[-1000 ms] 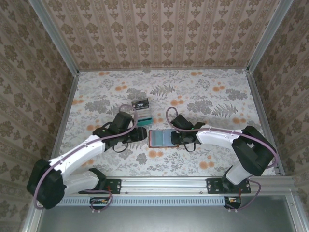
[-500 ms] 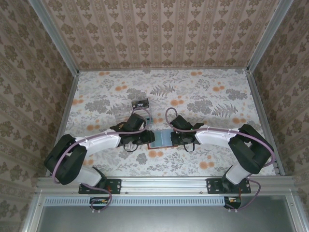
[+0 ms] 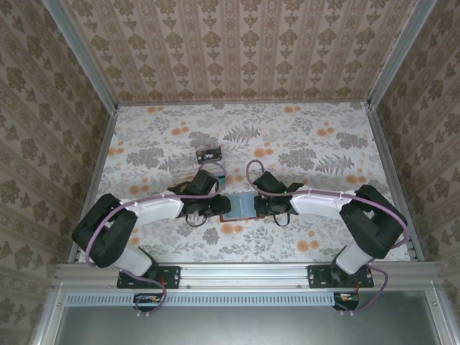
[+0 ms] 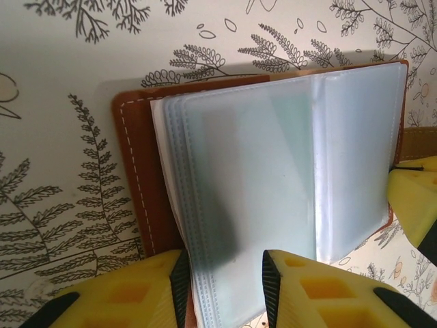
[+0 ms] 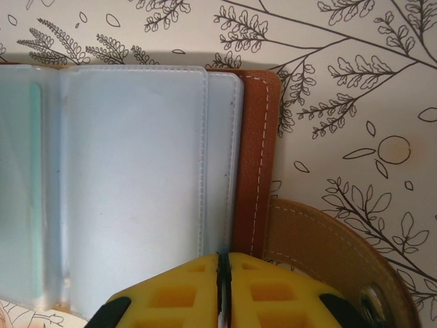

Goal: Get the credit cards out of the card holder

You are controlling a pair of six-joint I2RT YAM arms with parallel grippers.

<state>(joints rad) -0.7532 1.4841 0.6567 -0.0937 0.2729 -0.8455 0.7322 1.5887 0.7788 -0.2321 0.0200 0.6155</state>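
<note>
Currently, a clear case (image 3: 208, 154) sits beyond the left gripper (image 4: 223, 273), spread astride the card holder (image 4: 133, 171); right gripper (image 5: 224, 273), closed, touches its edge.

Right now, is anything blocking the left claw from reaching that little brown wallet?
Nothing visible does. The left gripper is open at the card holder, with its fingers on either side of the clear sleeves. The right gripper, shut, sits at the opposite edge, not in between.

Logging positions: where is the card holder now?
The card holder lies open at the near middle of the table in the top view, between the left claw and right claw.
</note>
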